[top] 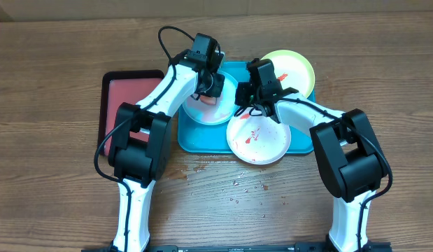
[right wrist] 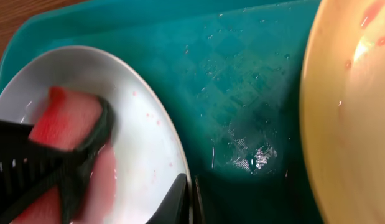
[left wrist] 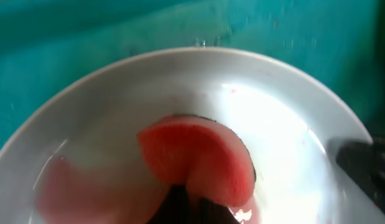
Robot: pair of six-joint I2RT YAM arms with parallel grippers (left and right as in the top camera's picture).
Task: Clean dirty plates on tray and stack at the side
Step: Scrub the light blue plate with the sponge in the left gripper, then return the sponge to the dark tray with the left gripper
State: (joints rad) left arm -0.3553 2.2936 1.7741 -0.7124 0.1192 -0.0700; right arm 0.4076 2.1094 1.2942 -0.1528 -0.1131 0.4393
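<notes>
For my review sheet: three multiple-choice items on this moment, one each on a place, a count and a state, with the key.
1. The small black-rimmed red tray lies: A. beside the large teal plastic tray, on the robot's left; B. on its right; C. on top of it.
2. How many round plastic plates show? A. two; B. three; C. four.
3. The left gripper is: A. open, empty; B. shut on the red sponge; C. shut on a plate's rim.
Key: 1 A, the overhead view shows it left of the teal tray. 2 B, pale blue plate, yellow-green plate, red-smeared white plate. 3 B, it pinches the sponge onto the pale blue plate.
</notes>
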